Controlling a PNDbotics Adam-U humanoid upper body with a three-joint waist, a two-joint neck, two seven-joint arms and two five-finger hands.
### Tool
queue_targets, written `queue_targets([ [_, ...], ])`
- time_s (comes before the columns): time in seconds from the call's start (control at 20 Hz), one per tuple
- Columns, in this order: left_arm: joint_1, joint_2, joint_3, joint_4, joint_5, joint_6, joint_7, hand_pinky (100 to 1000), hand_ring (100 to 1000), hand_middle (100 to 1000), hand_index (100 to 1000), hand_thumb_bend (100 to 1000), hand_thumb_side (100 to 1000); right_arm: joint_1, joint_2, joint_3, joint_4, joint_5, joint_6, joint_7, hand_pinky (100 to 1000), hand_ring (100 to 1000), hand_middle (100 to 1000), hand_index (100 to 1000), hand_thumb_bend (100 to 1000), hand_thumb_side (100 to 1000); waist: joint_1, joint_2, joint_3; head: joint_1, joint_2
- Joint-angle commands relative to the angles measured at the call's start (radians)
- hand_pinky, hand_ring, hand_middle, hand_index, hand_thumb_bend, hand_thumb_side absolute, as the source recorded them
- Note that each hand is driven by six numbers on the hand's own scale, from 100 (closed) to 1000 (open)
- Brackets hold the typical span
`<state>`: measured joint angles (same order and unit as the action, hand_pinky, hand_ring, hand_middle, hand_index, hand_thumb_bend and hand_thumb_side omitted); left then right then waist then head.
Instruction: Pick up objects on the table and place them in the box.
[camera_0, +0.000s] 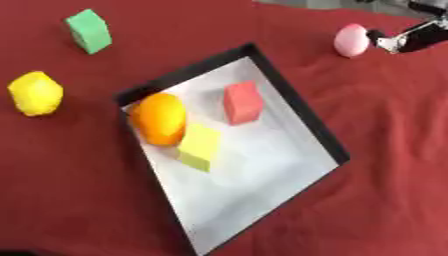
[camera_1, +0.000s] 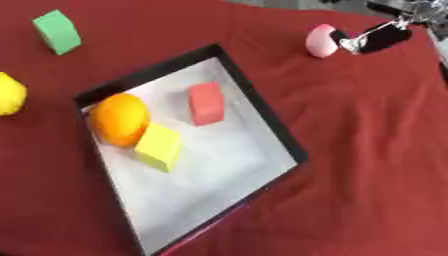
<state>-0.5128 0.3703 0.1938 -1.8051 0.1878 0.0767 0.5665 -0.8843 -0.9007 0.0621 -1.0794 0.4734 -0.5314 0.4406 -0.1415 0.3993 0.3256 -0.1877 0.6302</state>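
So the box is a shallow tray-type thing with thin black walls and a pale, slightly glossy white floor. It sits skewed on the red cloth, its long axis running from the upper middle down toward the bottom edge, one corner pointing away from the robot.

Inside it already: a round orange ball tucked against the left wall, smooth and fruit-like. A yellow-green block sits right beside it, touching or nearly so. A red block stands a bit apart toward the far corner, long side roughly up-down in the view. Both blocks look matte, like foam.

Out on the cloth: a green block at the far left, tilted, and a lumpy yellow lemon-shaped thing left of the box.

The pink egg is at the far right, well clear of the box, smooth and oval, with its long axis about upright in the view. The right hand comes in from the upper right, black with silver bits, its tip right against the egg's right side. Whether the fingers are curled round it or just touching, I honestly can't tell. The left hand doesn't show up anywhere.
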Motion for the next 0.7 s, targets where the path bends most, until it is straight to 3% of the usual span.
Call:
queue_targets([
  [0.05,-0.017,0.016,0.000,-0.023,0.002,0.000,-0.006,645,856,679,742,331,626,-0.013,-0.028,-0.019,0.005,0.007,0.002,-0.014,917,893,863,938,167,190,0.004,-0.017,0.003,-0.005,-0.016],
  [0.45,-0.025,0.016,-0.003,-0.025,0.004,0.002,-0.012,646,859,680,742,330,627,-0.001,-0.044,-0.037,0.026,-0.049,0.023,0.020,924,892,856,937,188,210,-0.003,-0.008,0.012,-0.005,-0.029],
  [0.7,-0.035,0.014,-0.006,-0.027,0.006,0.002,-0.015,646,860,680,742,329,628,0.012,-0.051,-0.046,0.024,-0.052,0.043,-0.002,925,894,858,932,205,210,-0.007,0.002,0.023,-0.012,-0.045],
])
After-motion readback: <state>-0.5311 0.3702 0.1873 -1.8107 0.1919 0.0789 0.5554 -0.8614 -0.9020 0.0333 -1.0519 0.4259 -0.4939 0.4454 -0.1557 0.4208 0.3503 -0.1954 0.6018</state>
